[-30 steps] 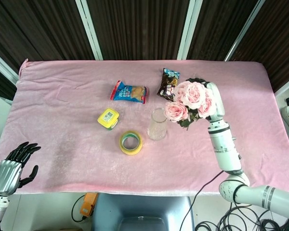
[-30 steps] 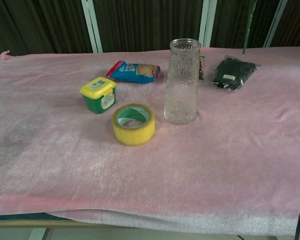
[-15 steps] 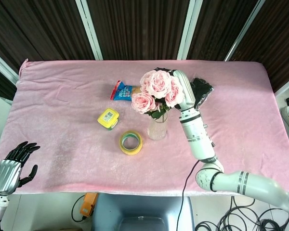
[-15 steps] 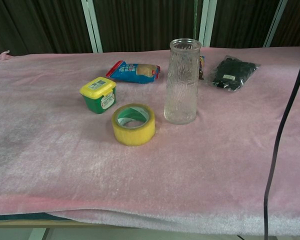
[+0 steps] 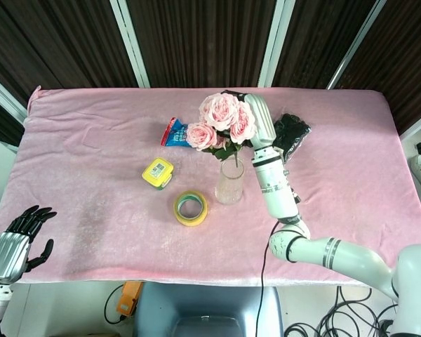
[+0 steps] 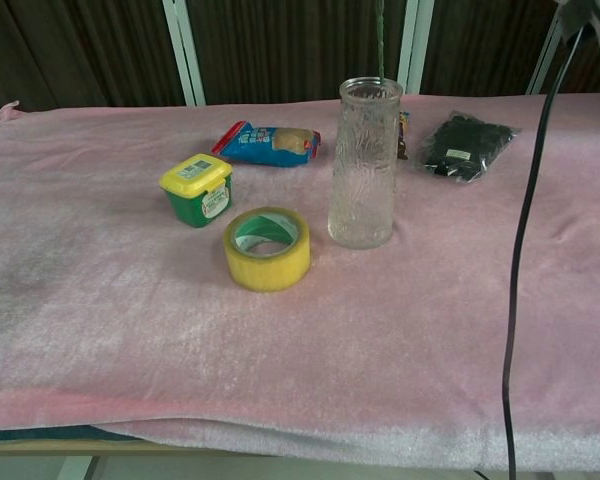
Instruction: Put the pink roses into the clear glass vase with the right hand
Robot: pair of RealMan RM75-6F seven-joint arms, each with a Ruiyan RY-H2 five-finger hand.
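Holding pink roses [image 5: 223, 121] over glass vase [image 5: 229, 181], right hand [image 5: 256, 118] raised

- A table under a pink cloth [image 6: 100, 330] carries everything.
- On it: clear glass vase [image 6: 364, 165], yellow tape roll [image 6: 268, 248], yellow-lidded green tub [image 6: 197, 189], blue snack packet [image 6: 268, 143], black packet [image 6: 467, 146].

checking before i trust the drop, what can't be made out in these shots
- Right hand: head view, its grip is hidden behind the pink roses; chest view cuts it off at the top edge.
- Stem tip: chest view, too thin to tell whether it is inside the clear glass vase.
- Dark packet: head view, partly behind the right arm.
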